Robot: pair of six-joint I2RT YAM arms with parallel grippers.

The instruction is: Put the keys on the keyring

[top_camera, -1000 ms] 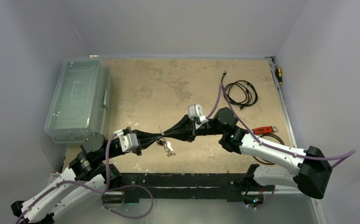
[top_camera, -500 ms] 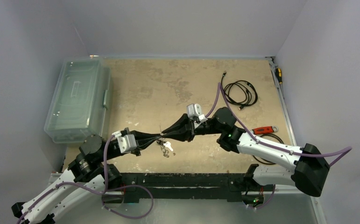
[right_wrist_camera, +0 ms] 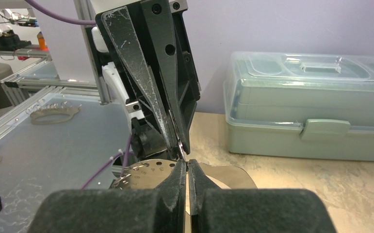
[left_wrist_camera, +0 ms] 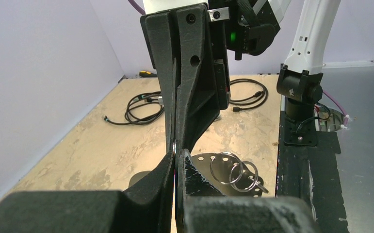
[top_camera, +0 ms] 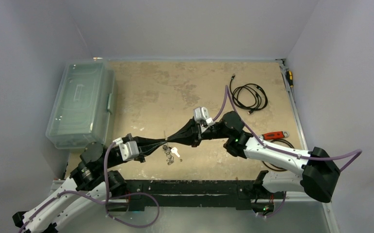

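Pinching the keyring (left_wrist_camera: 202, 167), your L claw (top_camera: 164, 143) & R claw (top_camera: 171, 141) are both shut, well apart from box (top_camera: 80, 104) & cable (top_camera: 250, 97). Keys (top_camera: 173, 154) hang slightly further left vs 1 s ago.

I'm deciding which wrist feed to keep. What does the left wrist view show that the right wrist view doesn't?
Only the left wrist view: small rings on the keyring, black cables on the table, and a yellow-handled tool. Only the right wrist view: the pale green plastic box, and numbers stamped on the keyring. Both: the left gripper and right gripper, closed tip to tip on the keyring.
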